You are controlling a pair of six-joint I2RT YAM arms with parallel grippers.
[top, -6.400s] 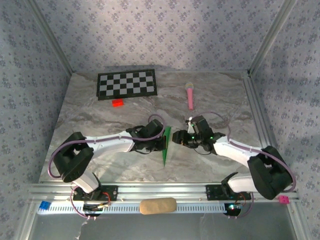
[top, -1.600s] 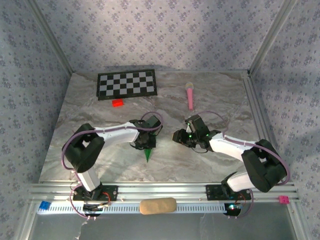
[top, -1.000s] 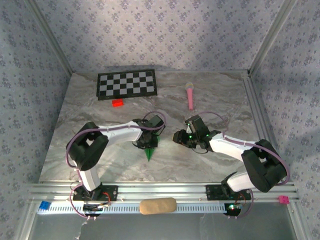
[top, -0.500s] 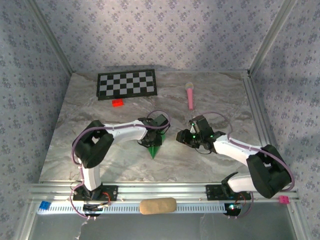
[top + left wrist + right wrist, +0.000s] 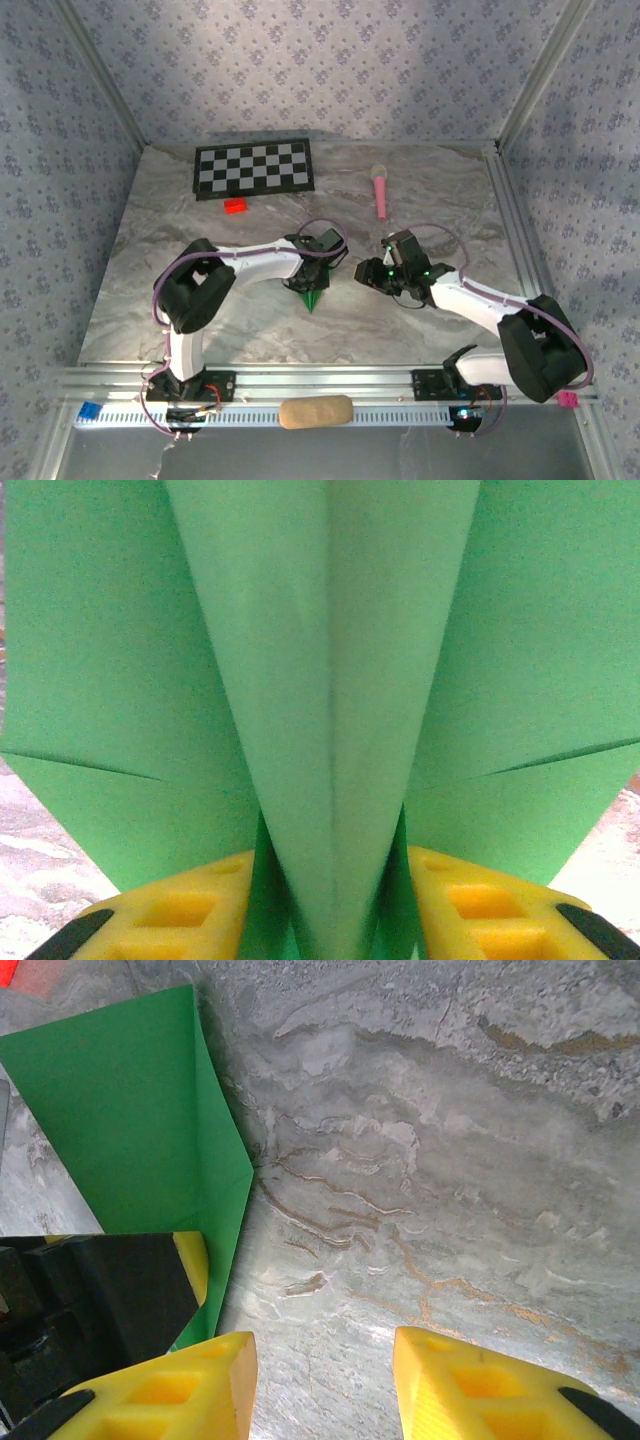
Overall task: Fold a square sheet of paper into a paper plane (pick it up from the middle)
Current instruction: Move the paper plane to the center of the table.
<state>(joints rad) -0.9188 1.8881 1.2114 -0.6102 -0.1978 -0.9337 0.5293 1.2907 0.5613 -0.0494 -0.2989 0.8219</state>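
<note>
The green paper plane [image 5: 313, 296] is a narrow dart with its tip pointing toward the near edge, near the table's middle. In the left wrist view its centre crease [image 5: 331, 740] runs up between my yellow fingers [image 5: 190, 910], with wings spread to both sides. My left gripper [image 5: 318, 266] is opening around the plane's keel. My right gripper [image 5: 372, 272] stands open just right of the plane, over bare marble. In the right wrist view the green wing [image 5: 130, 1120] lies at upper left beside the left gripper's black and yellow finger [image 5: 190, 1260].
A black-and-white checkerboard [image 5: 253, 167] lies at the back left with a small red block [image 5: 236, 206] before it. A pink microphone-shaped toy [image 5: 380, 190] lies at the back right. A tan oblong object [image 5: 315, 411] sits on the near rail.
My left gripper has carried the plane to the right, toward the right gripper, over the last seconds. The right gripper has shifted slightly right and stayed open.
</note>
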